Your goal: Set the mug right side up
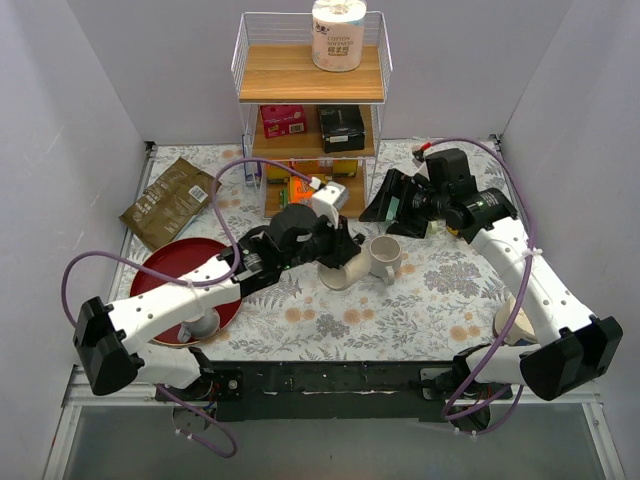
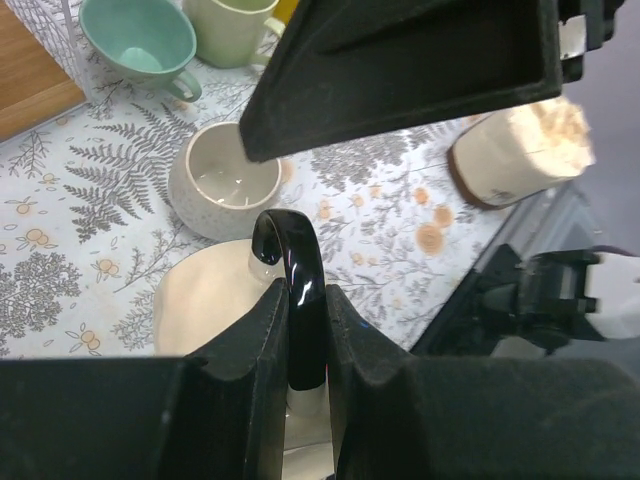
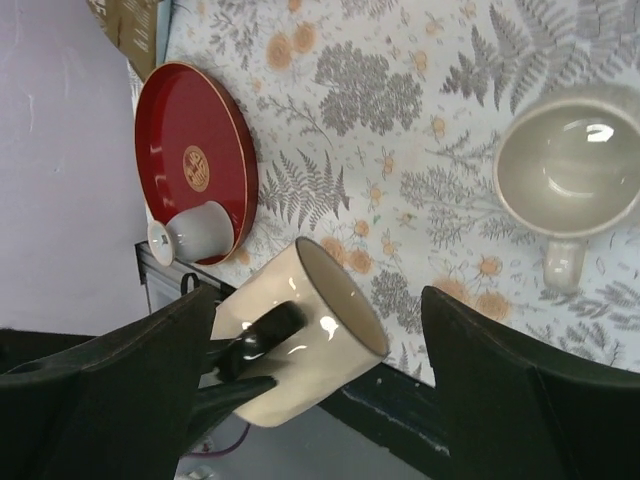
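The cream mug with a black handle [image 3: 300, 345] is held off the table, tilted on its side with its mouth toward the upper right in the right wrist view. It also shows in the top view [image 1: 337, 274] and the left wrist view [image 2: 205, 300]. My left gripper [image 1: 340, 245] [image 2: 306, 300] is shut on the black handle [image 2: 297, 270]. My right gripper [image 1: 395, 205] [image 3: 322, 300] is open and empty, hovering above the mug without touching it.
An upright speckled mug [image 1: 386, 257] [image 3: 568, 165] stands just right of the held mug. A red tray [image 1: 170, 270] with an overturned white cup [image 1: 200, 325] lies at the left. A wire shelf rack [image 1: 310, 100], a brown bag [image 1: 168, 200], a teal cup [image 2: 140, 35] and a cream jar [image 2: 520, 150] stand around.
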You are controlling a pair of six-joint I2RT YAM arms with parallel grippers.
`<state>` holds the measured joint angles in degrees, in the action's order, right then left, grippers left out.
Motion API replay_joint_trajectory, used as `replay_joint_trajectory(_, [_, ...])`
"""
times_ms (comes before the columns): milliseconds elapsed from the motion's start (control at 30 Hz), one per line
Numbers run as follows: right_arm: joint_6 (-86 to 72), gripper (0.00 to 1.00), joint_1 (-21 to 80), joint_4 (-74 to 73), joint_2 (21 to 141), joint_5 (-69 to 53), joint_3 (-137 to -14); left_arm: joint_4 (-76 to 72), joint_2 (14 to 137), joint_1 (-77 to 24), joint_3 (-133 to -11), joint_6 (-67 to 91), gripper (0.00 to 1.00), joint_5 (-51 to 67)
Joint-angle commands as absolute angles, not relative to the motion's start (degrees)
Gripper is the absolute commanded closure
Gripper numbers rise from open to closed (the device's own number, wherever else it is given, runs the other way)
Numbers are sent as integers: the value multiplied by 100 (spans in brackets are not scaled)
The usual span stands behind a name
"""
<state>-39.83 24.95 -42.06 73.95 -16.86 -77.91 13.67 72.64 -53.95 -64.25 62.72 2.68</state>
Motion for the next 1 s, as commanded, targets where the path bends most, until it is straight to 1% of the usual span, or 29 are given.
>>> replay_joint_trajectory(0, [-4719, 10, 2531, -4157, 7111, -1635, -7419, 669, 7532, -6019, -6767, 5503, 100, -1281])
replay_joint_trajectory(133, [-5140, 13, 2531, -4236, 7102, -1626, -7199, 238, 7673, -6450, -6689, 5134, 100, -2169])
replay_joint_trajectory(167, [-5185, 18, 2531, -4315, 7136, -1626, -7190, 81, 7699, -6590, -6680, 5063, 100, -2293])
replay_joint_trajectory(367, [-5361, 29, 2523, -4666, 7295, -1591, -7251, -395, 7901, -7004, -6671, 4553, 100, -3031])
replay_joint_trajectory(467, [-5440, 34, 2531, -4676, 7347, -1670, -7251, -457, 8077, -7127, -6723, 4387, 100, -3190])
replay_joint_trajectory(633, [-5511, 37, 2531, -4685, 7357, -1714, -7277, -615, 8323, -7277, -6759, 4114, 100, -3682])
replay_joint_trajectory(733, [-5502, 41, 2531, -4711, 7357, -1705, -7251, -668, 8464, -7348, -6794, 3938, 100, -3910])
replay_joint_trajectory(833, [-5502, 45, 2531, -4720, 7365, -1688, -7199, -712, 8587, -7392, -6846, 3832, 100, -4034])
replay_joint_trajectory(967, [-5476, 55, 2531, -4720, 7374, -1670, -7189, -703, 8789, -7409, -6978, 3771, 100, -4183])
